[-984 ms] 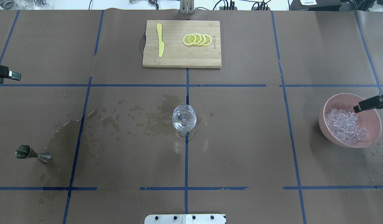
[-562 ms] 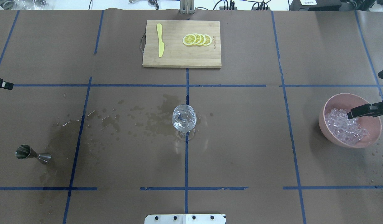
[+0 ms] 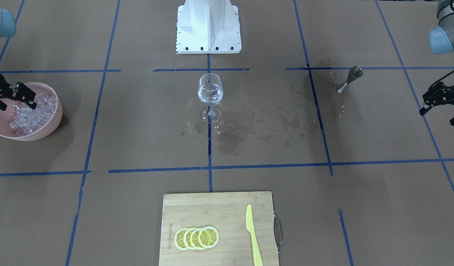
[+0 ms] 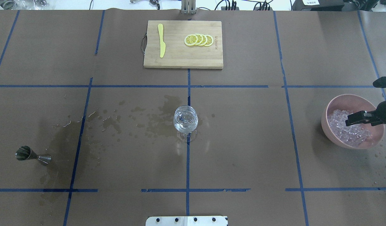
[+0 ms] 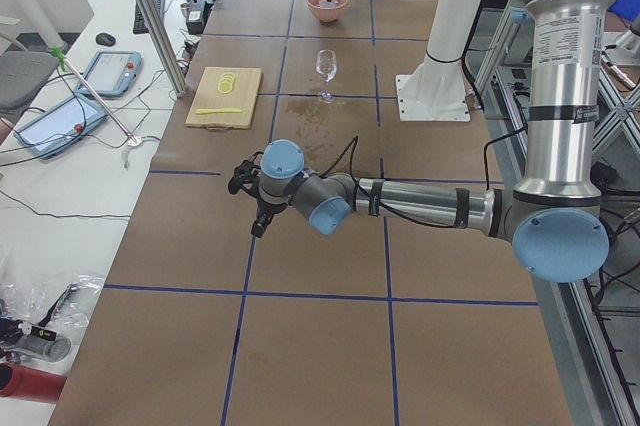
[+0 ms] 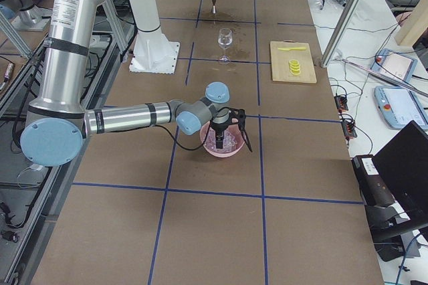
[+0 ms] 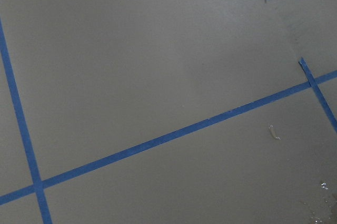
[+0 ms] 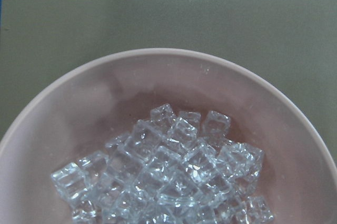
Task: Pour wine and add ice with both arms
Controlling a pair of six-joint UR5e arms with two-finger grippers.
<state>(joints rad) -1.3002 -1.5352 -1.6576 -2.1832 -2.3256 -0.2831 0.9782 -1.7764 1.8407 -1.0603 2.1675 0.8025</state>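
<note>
Right gripper [image 3: 14, 103], spread and empty, hangs over heap of small clear ice cubes [image 8: 168, 171] in round pink bowl [image 4: 329, 105], well right of clear stemmed glass [image 4: 185, 121] holding the colourless wine [image 3: 210, 96]. Left gripper [image 3: 440, 112], likewise spread and empty, well left of glass. Risk: slick cubes squirt from the pinch, scattering over rim.
</note>
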